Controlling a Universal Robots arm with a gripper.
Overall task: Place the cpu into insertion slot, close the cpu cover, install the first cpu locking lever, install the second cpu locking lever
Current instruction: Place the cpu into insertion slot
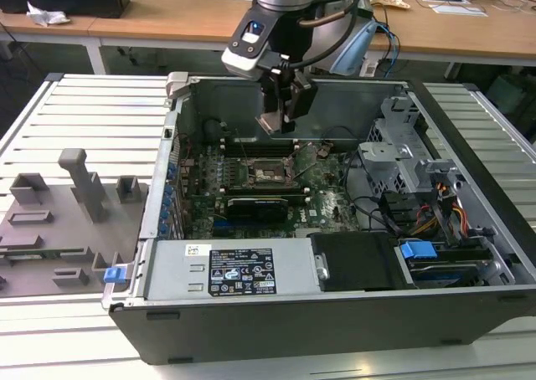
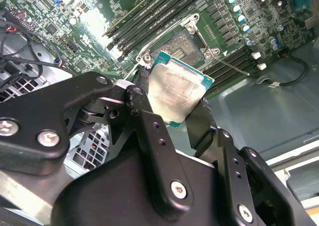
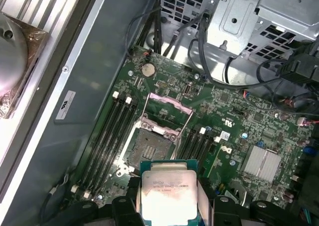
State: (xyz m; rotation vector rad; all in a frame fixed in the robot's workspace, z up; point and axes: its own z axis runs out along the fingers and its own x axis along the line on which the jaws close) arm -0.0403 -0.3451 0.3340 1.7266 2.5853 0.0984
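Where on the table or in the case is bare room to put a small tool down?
Bare: the slatted table beyond the grey fixture, and past the case at the exterior view's right. Crowded: the cables beside the drive cage.

Dull grey metal cpu [image 2: 174, 89]

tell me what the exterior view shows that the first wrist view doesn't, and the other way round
Exterior view: the power supply and the grey fixture tray beside the case. First wrist view: the cpu, silver top up, clamped in the gripper, and the cpu cover raised. Both: the empty insertion slot on the green board.
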